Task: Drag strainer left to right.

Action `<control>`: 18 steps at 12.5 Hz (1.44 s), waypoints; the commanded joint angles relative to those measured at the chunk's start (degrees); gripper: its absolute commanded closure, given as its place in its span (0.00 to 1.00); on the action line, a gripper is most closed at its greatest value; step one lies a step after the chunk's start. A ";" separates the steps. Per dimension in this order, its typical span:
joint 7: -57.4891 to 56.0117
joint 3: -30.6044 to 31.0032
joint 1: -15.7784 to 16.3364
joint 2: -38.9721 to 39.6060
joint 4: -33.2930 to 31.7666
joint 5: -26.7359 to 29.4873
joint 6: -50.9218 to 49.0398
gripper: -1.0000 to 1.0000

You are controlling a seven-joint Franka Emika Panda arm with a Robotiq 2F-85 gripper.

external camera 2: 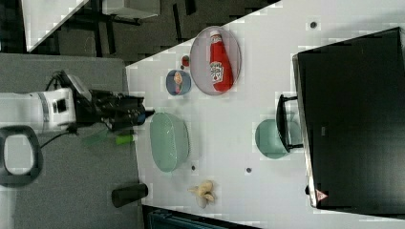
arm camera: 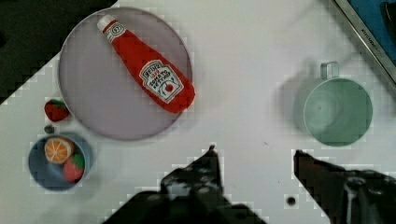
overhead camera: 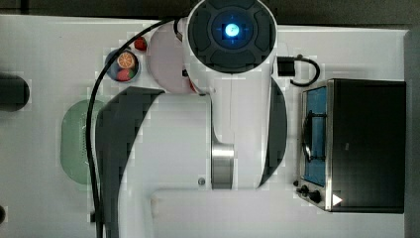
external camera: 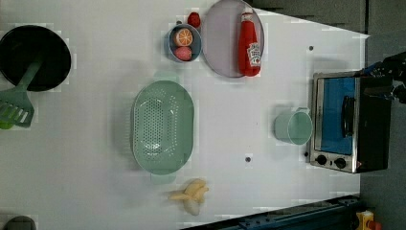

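Approach step: gripper (arm camera: 254, 156) spread, empty, high above table (external camera: 95, 182) (strainer (external camera: 163, 127) untouched); next, descend onto strainer rim, then drag.

You're looking at a white table (external camera: 95, 191) carrying the strainer (external camera: 163, 127), mug (external camera: 293, 126), toaster oven (external camera: 347, 123), grey plate (external camera: 221, 40), blue bowl (external camera: 183, 43), loose strawberry (external camera: 194, 19), banana (external camera: 191, 194) and black pan (external camera: 33, 57)
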 commanded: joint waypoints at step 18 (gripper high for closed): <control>62.41 33.29 0.42 1.06 -14.00 1.84 14.73 0.00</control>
